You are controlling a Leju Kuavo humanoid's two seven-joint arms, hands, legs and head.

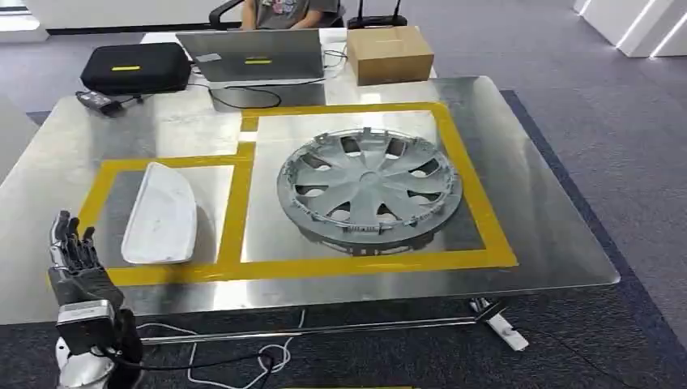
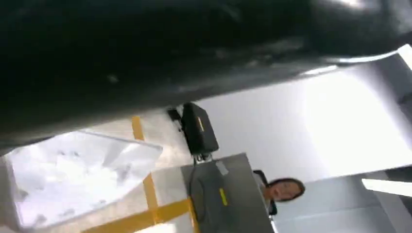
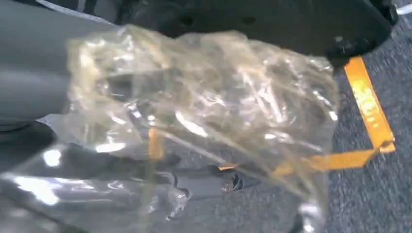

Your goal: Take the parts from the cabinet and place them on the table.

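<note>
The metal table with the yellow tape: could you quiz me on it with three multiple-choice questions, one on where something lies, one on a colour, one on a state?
1. Where does the wheel cover lie?
A. large taped box
B. floor
C. on the laptop

2. What colour is the tape?
A. red
B. yellow
C. blue

3. What is the left hand doing?
A. gripping the white part
B. holding nothing
C. pressing the cardboard box

Answers: 1 A, yellow lines frame it. 2 B, plainly yellow. 3 B, fingers apart beside the table edge.
</note>
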